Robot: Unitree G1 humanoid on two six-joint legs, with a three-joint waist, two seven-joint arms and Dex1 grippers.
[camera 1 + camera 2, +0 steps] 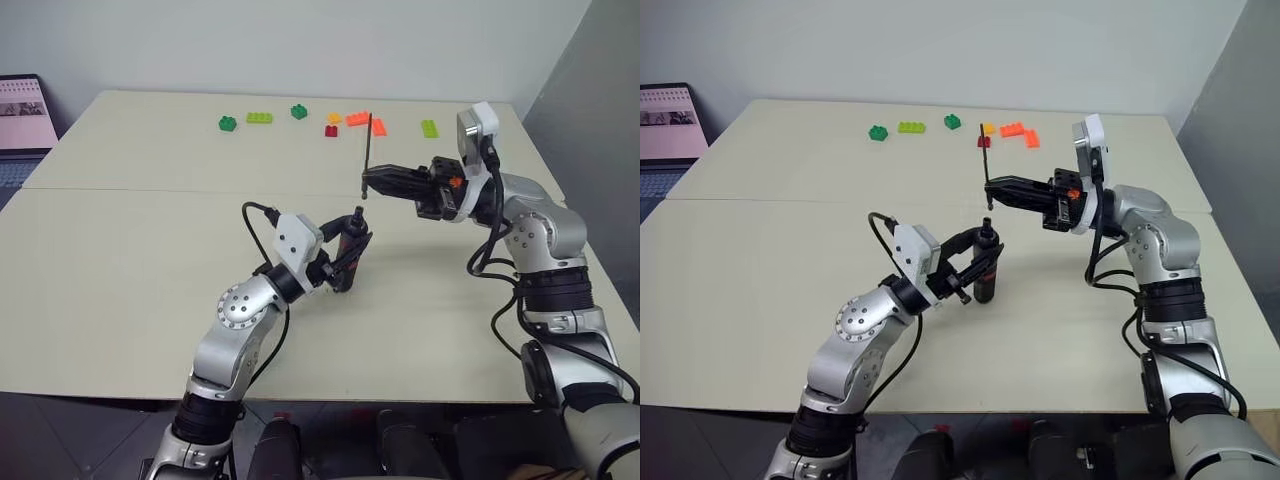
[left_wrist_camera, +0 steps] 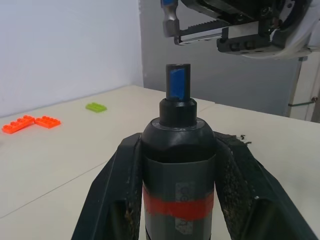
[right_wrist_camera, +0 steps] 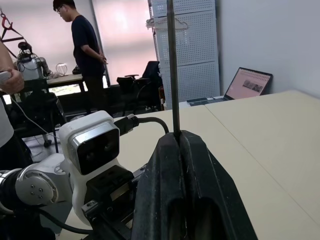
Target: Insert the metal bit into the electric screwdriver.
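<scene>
A: Holding the electric screwdriver (image 1: 985, 268) upright, the left pincer (image 1: 345, 258) was clamped tight round its black barrel, the narrow tip pointing up and the base just above the bench (image 1: 120, 280).

B: And the right pincer (image 1: 1002, 191)?

A: Closed flat on the metal bit (image 1: 368, 152), which stood nearly vertical. Most of the rod rose above the fingertips; a short end poked out below them.

B: How near were the two?

A: Apart. The bit's lower end hung above the screwdriver's tip and slightly beyond it, with clear air between them.

B: Room around them?

A: Bare bench lay on all sides of the left pincer. The coloured blocks (image 1: 259, 118) sat well beyond both pincers, in a row near the far edge. A laptop (image 1: 22, 115) stood off the bench's far left corner. The near edge ran close under both elbows.

B: Anyone about?

A: A person (image 3: 85, 47) stood in the room behind, well away.
</scene>
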